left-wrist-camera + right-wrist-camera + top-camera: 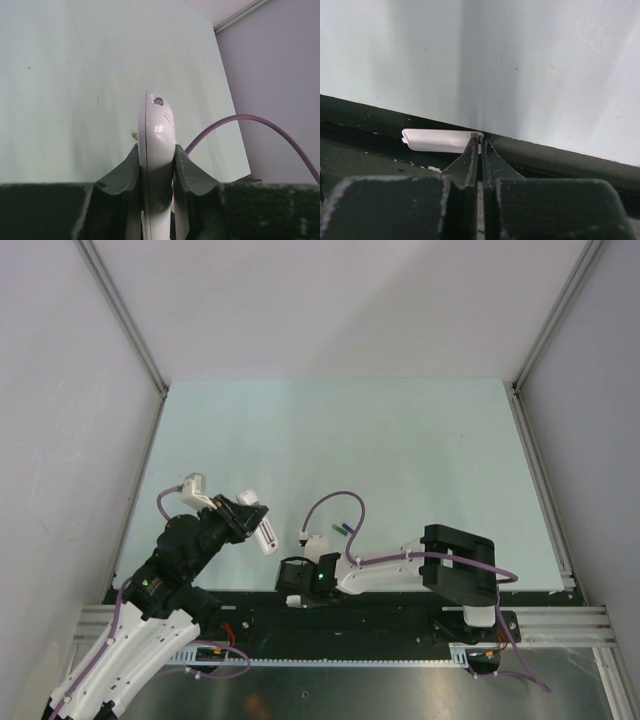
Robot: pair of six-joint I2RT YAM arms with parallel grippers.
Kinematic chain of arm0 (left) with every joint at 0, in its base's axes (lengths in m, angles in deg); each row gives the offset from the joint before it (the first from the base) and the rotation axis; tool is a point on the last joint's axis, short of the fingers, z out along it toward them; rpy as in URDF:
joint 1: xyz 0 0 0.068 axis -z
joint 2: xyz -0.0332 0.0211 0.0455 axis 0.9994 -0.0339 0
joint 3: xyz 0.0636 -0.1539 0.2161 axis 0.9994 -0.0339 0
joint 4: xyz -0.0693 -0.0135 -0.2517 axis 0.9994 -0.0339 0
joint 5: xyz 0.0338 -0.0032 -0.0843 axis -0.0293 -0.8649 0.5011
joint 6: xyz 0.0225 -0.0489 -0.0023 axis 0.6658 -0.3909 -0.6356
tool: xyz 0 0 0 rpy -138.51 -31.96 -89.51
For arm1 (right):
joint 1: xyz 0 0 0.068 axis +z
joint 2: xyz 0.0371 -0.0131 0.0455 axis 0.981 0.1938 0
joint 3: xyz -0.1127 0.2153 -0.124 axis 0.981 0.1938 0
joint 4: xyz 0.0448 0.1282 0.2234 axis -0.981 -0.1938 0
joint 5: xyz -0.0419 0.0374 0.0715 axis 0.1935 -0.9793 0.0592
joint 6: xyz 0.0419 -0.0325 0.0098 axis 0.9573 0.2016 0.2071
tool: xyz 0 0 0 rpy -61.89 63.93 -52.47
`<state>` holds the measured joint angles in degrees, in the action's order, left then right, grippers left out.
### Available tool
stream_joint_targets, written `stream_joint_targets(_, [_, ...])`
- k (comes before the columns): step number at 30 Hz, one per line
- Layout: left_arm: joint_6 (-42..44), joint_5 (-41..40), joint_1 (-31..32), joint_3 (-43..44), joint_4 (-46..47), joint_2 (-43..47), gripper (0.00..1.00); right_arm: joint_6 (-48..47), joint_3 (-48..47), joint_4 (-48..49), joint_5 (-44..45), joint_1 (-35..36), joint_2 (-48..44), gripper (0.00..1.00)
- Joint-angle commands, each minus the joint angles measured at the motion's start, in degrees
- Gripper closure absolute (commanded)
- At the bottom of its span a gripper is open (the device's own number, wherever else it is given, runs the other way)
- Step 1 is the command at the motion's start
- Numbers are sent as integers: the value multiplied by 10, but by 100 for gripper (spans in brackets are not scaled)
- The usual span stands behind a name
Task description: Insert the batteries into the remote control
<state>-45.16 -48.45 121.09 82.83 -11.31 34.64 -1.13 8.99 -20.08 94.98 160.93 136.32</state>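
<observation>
The white remote control [157, 125] stands edge-on between the fingers of my left gripper [156, 152], which is shut on it. From above, the remote [264, 534] sticks out of the left gripper [250, 512] over the table's near left part. Two batteries [346, 529], one blue and one green, lie side by side on the table just beyond my right wrist. My right gripper [481, 144] points down at the table's near edge, its jaws shut on the right end of a thin white plastic piece [437, 140]. From above, that piece pokes out to the left of the right gripper's body [302, 585].
A black strip [570, 160] runs along the table's near edge under the right gripper. A purple cable [340, 498] loops above the right wrist. Grey walls with metal rails [125, 320] close in the pale green table [380, 440] on three sides.
</observation>
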Motion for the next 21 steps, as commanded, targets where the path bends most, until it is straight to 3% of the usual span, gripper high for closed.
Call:
stream_joint_targets(1, [-3,-6,3,-1,14,4,100,6,-11,-44,40,13,-40,100])
stream_joint_targets(13, [-6,-11,1,-3,14,0,100,16,-11,-140,106,15,-144,100])
stream_joint_targets(17, [-11,-6,1,-4,15,-5,100,-35,-10,-171,139,-58,-205,100])
stream_joint_targets(21, [-13,10,1,-1,19,-18,100,-159,-10,-126,129,-223,-231,100])
